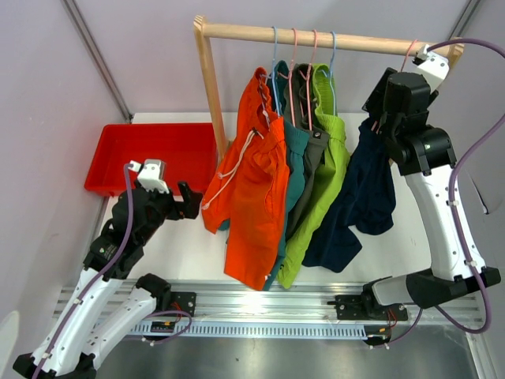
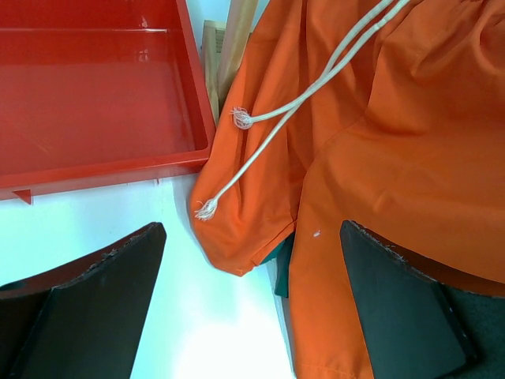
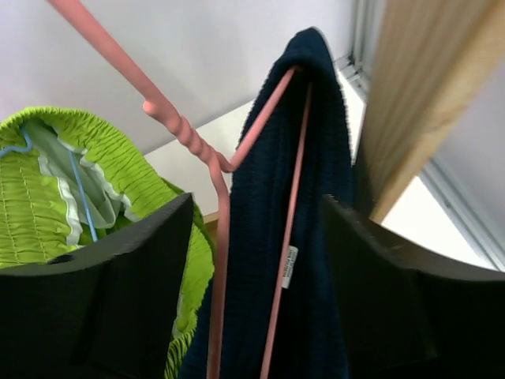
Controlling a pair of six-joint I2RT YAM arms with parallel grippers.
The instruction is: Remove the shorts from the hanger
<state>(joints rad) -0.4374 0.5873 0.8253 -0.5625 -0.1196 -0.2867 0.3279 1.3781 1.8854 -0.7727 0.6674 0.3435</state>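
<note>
Navy shorts (image 3: pixel 316 260) and pink hanger (image 3: pixel 217 237) sit between the parted right gripper (image 3: pixel 256 276), unclear overhead; left gripper (image 2: pixel 252 308) gapes empty.

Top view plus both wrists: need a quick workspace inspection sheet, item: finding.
Surface: white table, lower ends of the shorts resting on it.
Job's things: orange shorts, teal shorts, dark grey shorts, lime green shorts and navy shorts, all still on hangers on the wooden rail.
Clutter: red tray at rear left, nothing seen in it.
Grippers: left gripper open, low beside the orange shorts; right gripper open, jaws either side of the pink hanger and navy waistband, not clamped.
Cables: purple cable looped along the right arm, another along the left.
Surroundings: plain pale walls, metal rail at the near edge.
</note>
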